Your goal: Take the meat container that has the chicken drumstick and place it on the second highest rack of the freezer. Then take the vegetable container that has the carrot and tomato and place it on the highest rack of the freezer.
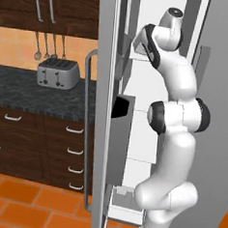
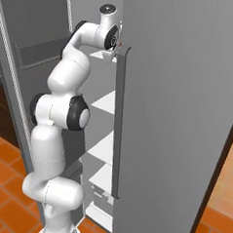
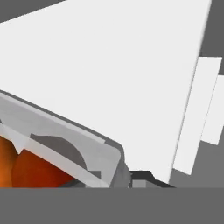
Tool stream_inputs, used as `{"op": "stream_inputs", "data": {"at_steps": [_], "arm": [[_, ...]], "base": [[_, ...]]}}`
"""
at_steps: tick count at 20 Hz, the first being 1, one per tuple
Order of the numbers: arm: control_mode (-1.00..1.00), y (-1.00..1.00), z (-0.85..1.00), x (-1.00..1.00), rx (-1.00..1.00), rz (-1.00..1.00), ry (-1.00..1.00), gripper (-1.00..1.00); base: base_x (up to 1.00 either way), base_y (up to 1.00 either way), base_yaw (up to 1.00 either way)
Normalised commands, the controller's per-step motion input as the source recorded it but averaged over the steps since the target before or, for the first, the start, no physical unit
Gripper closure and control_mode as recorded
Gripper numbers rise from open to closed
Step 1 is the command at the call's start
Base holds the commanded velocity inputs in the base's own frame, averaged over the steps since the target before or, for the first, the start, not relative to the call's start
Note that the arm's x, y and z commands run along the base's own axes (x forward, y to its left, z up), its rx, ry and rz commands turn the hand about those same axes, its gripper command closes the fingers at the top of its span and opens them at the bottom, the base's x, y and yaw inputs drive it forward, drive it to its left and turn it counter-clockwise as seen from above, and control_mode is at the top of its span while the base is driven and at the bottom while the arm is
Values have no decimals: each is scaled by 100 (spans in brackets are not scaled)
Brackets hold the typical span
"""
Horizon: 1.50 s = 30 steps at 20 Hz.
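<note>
The vegetable container (image 3: 65,144) is a clear box with a grey rim, lying close in the lower left of the hand view. Orange and red vegetables (image 3: 30,173) show through its wall. My gripper (image 3: 127,178) is at the container's near corner and looks shut on its rim, with one dark fingertip (image 3: 141,176) showing beside it. In the base views my hand (image 2: 115,40) reaches into the top of the open freezer, at the level of the highest white rack (image 2: 105,55). A broad white freezer surface (image 3: 109,78) stretches beyond the container.
Lower white racks (image 2: 107,101) step down inside the freezer. The grey freezer door (image 2: 177,117) stands close on the right, its handle (image 2: 119,123) beside my arm. The other door edge (image 1: 104,110) is on the left, with a toaster (image 1: 57,73) on the dark counter (image 1: 21,91).
</note>
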Motion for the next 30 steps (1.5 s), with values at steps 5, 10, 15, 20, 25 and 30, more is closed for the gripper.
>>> {"op": "stream_inputs", "data": {"at_steps": [5,10,15,20,25,30], "arm": [[-100,-18,0,65,0,0,0,-100],[-100,-6,0,35,0,2,0,-100],[-100,51,-9,-83,5,19,1,-100],[-100,68,-89,-100,-1,17,-7,-100],[-100,54,-100,-100,-13,15,-19,-100],[-100,8,-100,-100,-10,15,-7,-100]], "base": [[0,0,0],[0,0,0],[0,0,0],[0,0,0],[0,0,0],[0,0,0]]}}
